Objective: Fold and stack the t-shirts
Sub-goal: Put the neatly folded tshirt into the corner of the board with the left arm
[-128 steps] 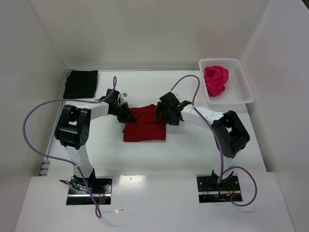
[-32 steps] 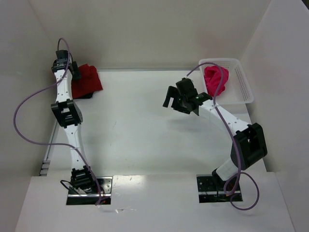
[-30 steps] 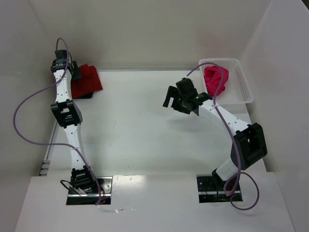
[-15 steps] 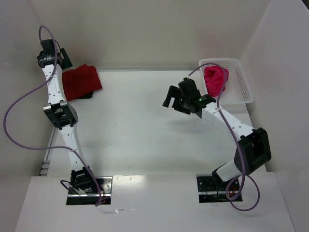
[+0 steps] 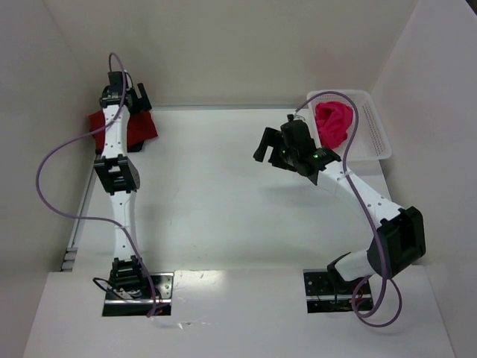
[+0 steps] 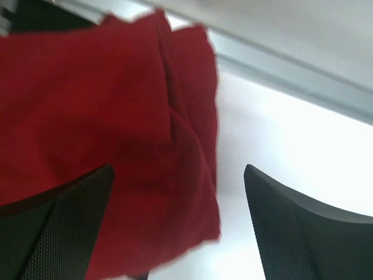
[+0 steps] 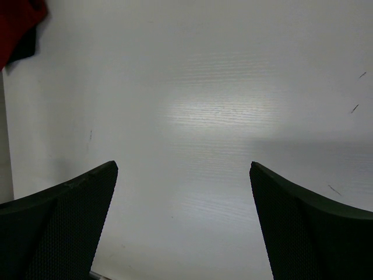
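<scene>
The dark crimson t-shirt (image 5: 146, 127) lies folded at the table's far left corner, on top of the black t-shirt (image 6: 35, 14), of which only a corner shows. My left gripper (image 5: 130, 101) hovers open just above the crimson shirt's (image 6: 105, 134) right edge, with nothing between its fingers (image 6: 303, 233). The magenta-pink t-shirt (image 5: 333, 123) sits bunched in the white basket (image 5: 376, 138) at the far right. My right gripper (image 5: 274, 138) hangs open above bare table, left of the basket. In the right wrist view the right gripper (image 7: 183, 221) is empty and the crimson shirt (image 7: 17, 20) shows at the top left.
White walls close in the table on the left, back and right. The left arm's purple cable (image 5: 59, 160) loops out over the left side. The right arm's cable (image 5: 350, 101) arches over the basket.
The crimson shirt went from the table's middle onto the black shirt at the far left. My left gripper let go of it and swung right above it. The right gripper drifted slightly toward the basket.
</scene>
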